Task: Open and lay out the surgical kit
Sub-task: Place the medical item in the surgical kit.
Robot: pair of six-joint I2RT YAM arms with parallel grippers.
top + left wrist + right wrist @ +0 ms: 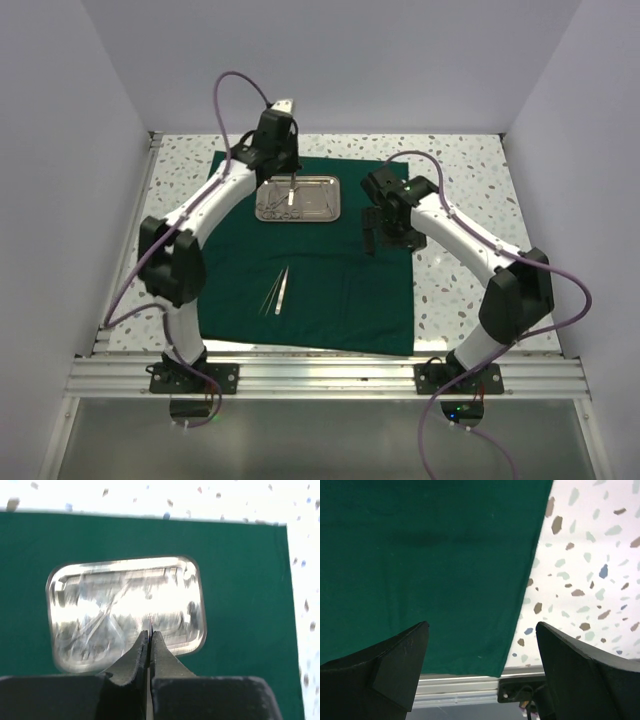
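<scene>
The dark green cloth (330,290) lies spread flat on the table. The shiny steel tray (327,198) sits on its far middle with several slim silver instruments (272,207) inside. Two slim silver instruments (281,290) lie side by side on the cloth near its middle. My left gripper (290,183) hovers over the tray, shut on a thin silver instrument (290,197) that hangs down. In the left wrist view its tip (150,622) pokes out between the closed fingers (165,655) above the tray (192,580). My right gripper (372,238) is open and empty above the cloth's right part (420,555).
The speckled white tabletop (460,200) shows around the cloth. An aluminium rail (330,375) runs along the near edge and also shows in the right wrist view (460,690). White walls close in the sides and back.
</scene>
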